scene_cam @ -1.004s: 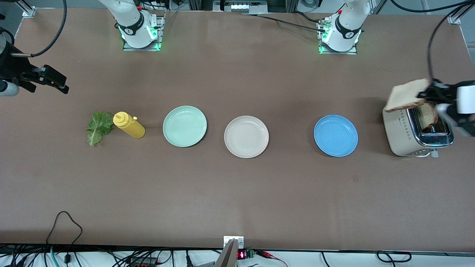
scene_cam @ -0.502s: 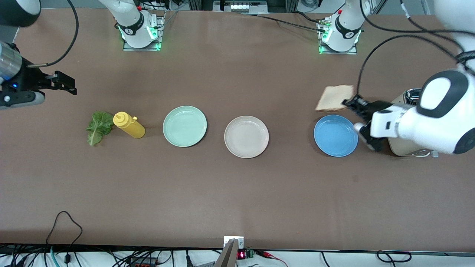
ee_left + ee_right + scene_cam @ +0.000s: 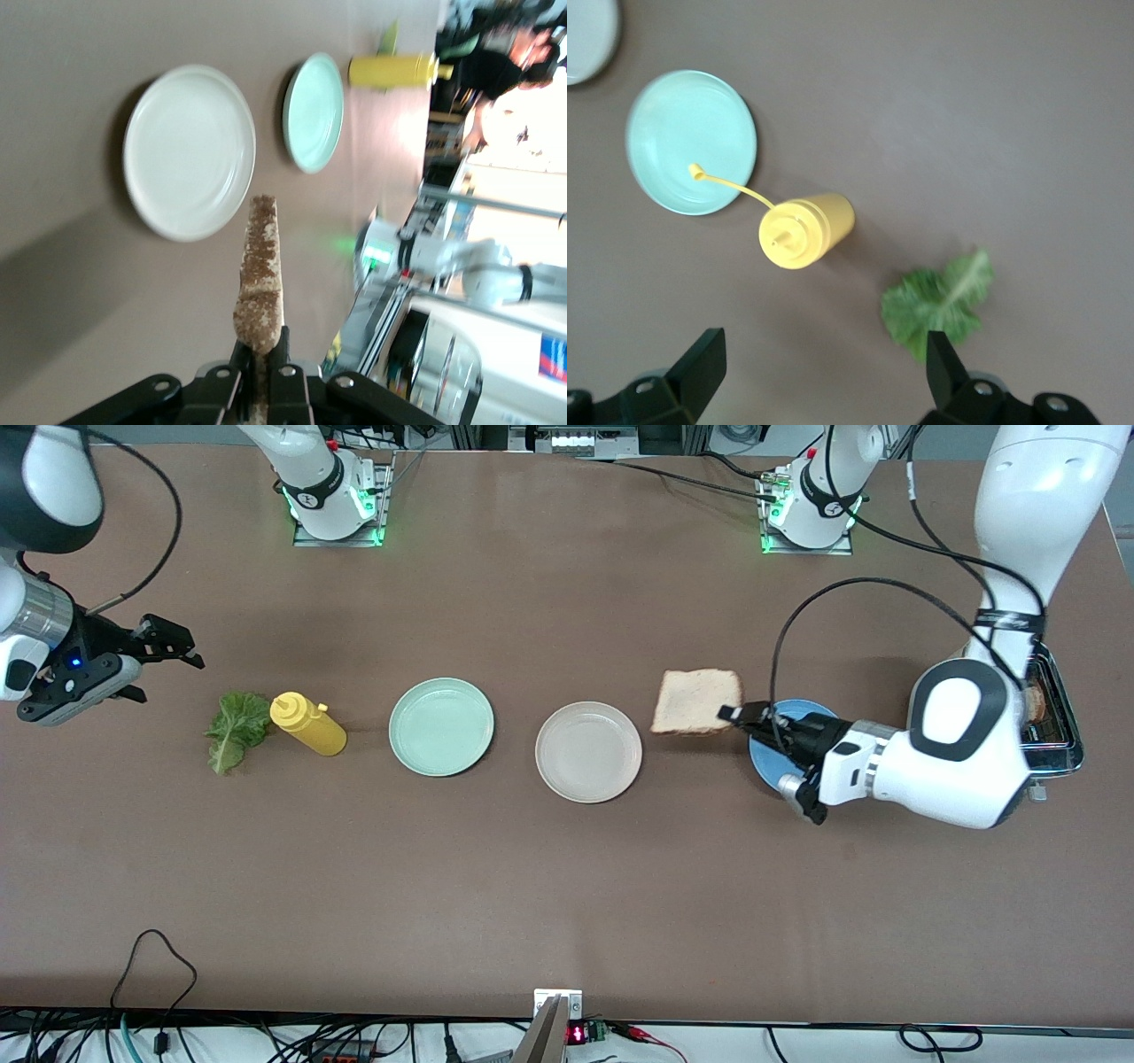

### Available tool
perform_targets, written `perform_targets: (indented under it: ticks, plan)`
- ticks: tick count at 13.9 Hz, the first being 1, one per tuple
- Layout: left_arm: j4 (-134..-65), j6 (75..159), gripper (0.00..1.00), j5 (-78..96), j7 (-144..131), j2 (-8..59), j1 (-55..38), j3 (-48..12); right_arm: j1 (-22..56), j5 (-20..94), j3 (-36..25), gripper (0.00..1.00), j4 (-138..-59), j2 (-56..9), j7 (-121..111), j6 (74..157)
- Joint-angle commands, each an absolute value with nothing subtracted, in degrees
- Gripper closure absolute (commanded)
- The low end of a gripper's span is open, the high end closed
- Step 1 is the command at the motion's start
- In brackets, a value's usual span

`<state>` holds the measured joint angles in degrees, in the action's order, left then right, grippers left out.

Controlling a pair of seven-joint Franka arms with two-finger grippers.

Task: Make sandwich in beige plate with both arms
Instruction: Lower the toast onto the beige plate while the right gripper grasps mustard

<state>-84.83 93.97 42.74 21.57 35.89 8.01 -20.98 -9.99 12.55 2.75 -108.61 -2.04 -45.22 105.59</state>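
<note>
Front view shows the left gripper [image 3: 740,715] pinching a bread slice [image 3: 696,701] over table between blue plate [image 3: 766,755] and beige plate [image 3: 588,751], while the right gripper [image 3: 173,646] hangs wide-fingered near the lettuce leaf [image 3: 236,729].

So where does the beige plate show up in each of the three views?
Front view: the beige plate lies mid-table, between the mint-green plate and the blue plate, empty.
Left wrist view: it lies past the tip of the bread slice that the left gripper holds.
Right wrist view: only a sliver at a corner.
Shared landmark: the mint-green plate, beside it in all three.
</note>
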Motion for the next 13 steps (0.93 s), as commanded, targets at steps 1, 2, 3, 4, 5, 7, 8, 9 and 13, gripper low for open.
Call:
perform_targets:
  ticks: [1, 2, 3, 4, 5, 7, 8, 9, 13]
  plan:
    - [-89.5, 103.1, 0.99, 47.7, 22.1, 34.8, 4.9, -20.8, -17.1, 25.3, 3.2, 0.0, -117.1, -0.2, -64.0, 109.6]
    - [-90.3, 106.2, 0.99, 49.3, 22.1, 35.3, 3.6, -20.8, -19.1, 29.1, 3.2, 0.0, -118.8, -0.4, -69.8, 109.7]
    - [-90.6, 108.6, 0.99, 51.2, 23.0, 36.0, 2.6, -20.8, -20.9, 33.0, 3.2, 0.0, -120.7, -1.0, -76.2, 110.1]
    - [-91.2, 110.4, 0.99, 53.1, 24.8, 36.6, 1.5, -20.8, -22.8, 37.9, 3.2, 0.0, -122.2, -2.4, -84.3, 110.4]
    - [-92.7, 112.5, 0.99, 54.3, 26.9, 36.7, 1.1, -20.8, -24.4, 42.9, 3.2, 0.0, -122.9, -4.5, -93.7, 110.2]
    - [-96.1, 115.8, 0.99, 58.9, 34.8, 37.1, 0.4, -20.9, -26.7, 50.2, 3.2, 0.0, -123.0, -10.0, -109.8, 109.5]
    - [-97.5, 117.1, 0.99, 61.2, 39.2, 37.7, 0.3, -20.8, -27.4, 52.9, 3.2, 0.0, -123.1, -12.0, -116.0, 109.3]
    - [-98.6, 118.6, 0.99, 62.2, 42.2, 38.4, 0.2, -20.8, -27.9, 55.3, 3.2, 0.0, -123.1, -13.9, -121.5, 108.6]
    - [-99.1, 122.8, 0.99, 64.4, 45.4, 41.1, -2.6, -20.9, -28.0, 63.6, 3.3, 0.0, -122.7, -21.7, -137.3, 104.3]
